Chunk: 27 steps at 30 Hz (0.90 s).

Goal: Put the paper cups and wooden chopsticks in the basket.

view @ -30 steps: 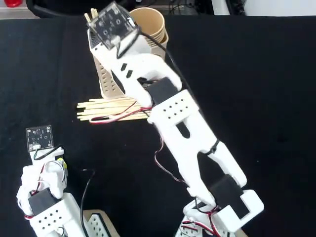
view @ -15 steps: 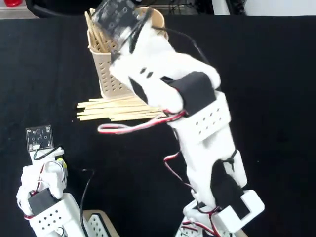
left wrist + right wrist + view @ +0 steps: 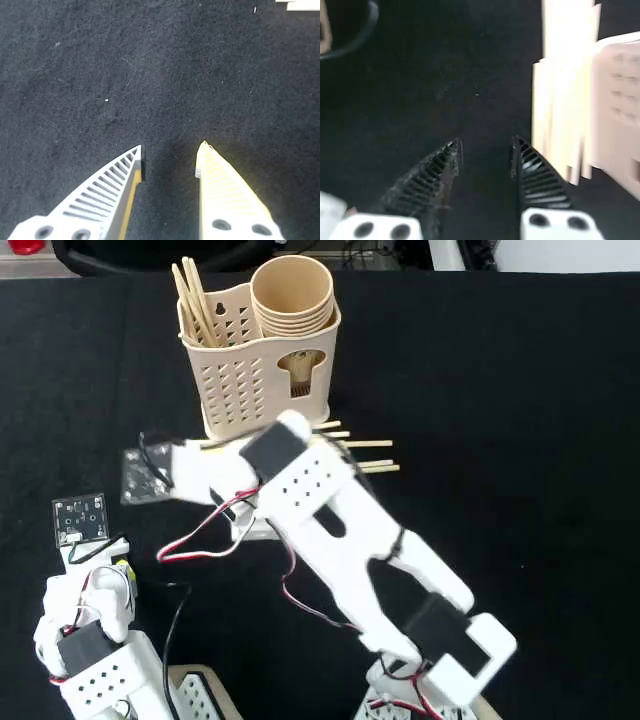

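Note:
A beige perforated basket [image 3: 262,380] stands at the back of the black table. A stack of paper cups [image 3: 292,292] sits in one compartment and a few wooden chopsticks [image 3: 192,302] lean in the other. Loose chopsticks [image 3: 368,455] lie in front of the basket, mostly under my right arm [image 3: 300,485]. My right gripper [image 3: 485,147] is open and empty, low over the cloth, with the chopstick bundle [image 3: 562,95] and the basket wall [image 3: 620,110] beside it. My left gripper [image 3: 170,152] is open over bare cloth, on the folded left arm [image 3: 85,615] at the front left.
A dark cable [image 3: 350,40] curves on the cloth beyond the right gripper. A white edge [image 3: 300,4] lies far ahead of the left gripper. A beige block [image 3: 200,690] sits at the table's front edge between the arm bases.
My right arm has swung away from the top of the basket, down and toward the front, above the table beside the loose chopsticks. The left arm has not moved.

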Motion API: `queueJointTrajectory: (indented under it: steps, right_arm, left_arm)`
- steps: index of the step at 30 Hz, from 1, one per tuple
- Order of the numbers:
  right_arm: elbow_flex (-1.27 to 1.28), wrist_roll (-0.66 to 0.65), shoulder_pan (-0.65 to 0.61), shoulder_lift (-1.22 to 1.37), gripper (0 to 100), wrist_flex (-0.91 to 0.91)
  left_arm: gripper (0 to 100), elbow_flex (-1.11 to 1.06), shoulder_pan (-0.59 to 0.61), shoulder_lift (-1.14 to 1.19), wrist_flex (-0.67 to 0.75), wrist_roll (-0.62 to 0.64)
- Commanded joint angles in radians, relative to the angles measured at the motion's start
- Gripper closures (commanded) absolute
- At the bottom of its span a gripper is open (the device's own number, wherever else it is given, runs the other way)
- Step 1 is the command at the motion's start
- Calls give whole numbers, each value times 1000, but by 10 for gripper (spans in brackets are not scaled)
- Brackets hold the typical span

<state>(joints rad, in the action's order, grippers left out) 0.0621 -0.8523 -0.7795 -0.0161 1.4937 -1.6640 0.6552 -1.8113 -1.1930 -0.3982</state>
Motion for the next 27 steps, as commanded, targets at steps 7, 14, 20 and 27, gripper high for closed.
queueJointTrajectory:
  steps: [7, 14, 20, 27]
  right_arm:
    - [214, -25, 133, 150, 835, -465]
    - [82, -25, 201, 338, 835, -480]
    - [53, -26, 201, 378, 835, -480]
    - [51, -28, 213, 361, 836, -480]
  left_arm:
    - [815, 10, -8, -3, 18, -2]
    - [815, 10, -8, -3, 18, -2]
    - [815, 10, -8, -3, 17, -3]
    - [815, 10, -8, -3, 14, -3]
